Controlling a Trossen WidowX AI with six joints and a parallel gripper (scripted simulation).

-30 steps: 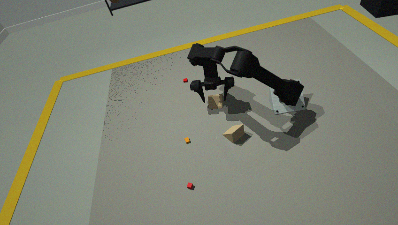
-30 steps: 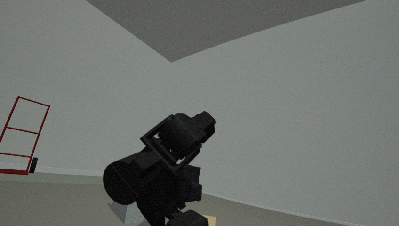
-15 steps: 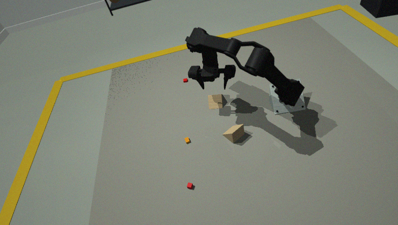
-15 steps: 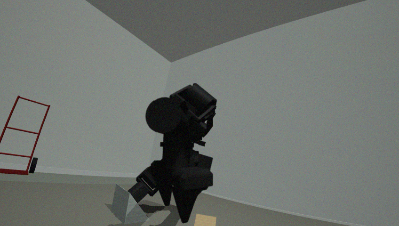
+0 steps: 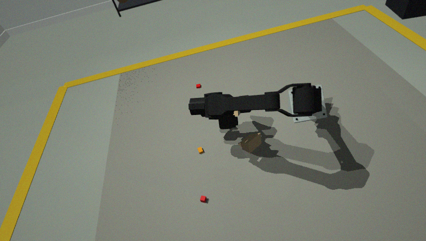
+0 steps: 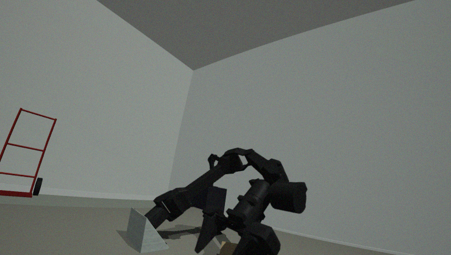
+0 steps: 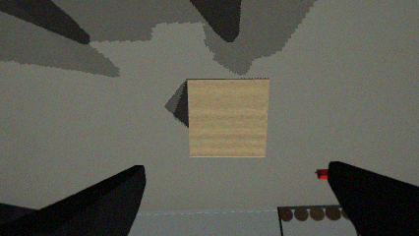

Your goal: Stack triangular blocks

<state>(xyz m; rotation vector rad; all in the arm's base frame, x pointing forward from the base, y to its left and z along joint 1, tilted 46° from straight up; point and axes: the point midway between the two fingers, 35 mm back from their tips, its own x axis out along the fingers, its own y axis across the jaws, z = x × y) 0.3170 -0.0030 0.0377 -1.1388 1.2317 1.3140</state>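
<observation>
A pale wooden triangular block lies on the table, filling the middle of the wrist view as a square, grained sloped face seen head-on. It looks rigid and light, with smooth flat sides that could slip under a weak pinch. The best hold is probably across its two flat, parallel end faces, not on the slope, where the fingers would slide off.

The gripper hangs tilted, above and in front of this block, with its fingers spread wide and nothing between them. One dark fingertip shows at 7 o'clock, another at 4 o'clock.

In the top view the arm hides most of this block; only a sliver shows. The second triangular block lies in the arm's shadow at about 5 o'clock from the gripper, apart from the first.

Further out sit a small red cube at 11 o'clock, an orange cube at 7 o'clock, and another red cube at 6 o'clock.
</observation>
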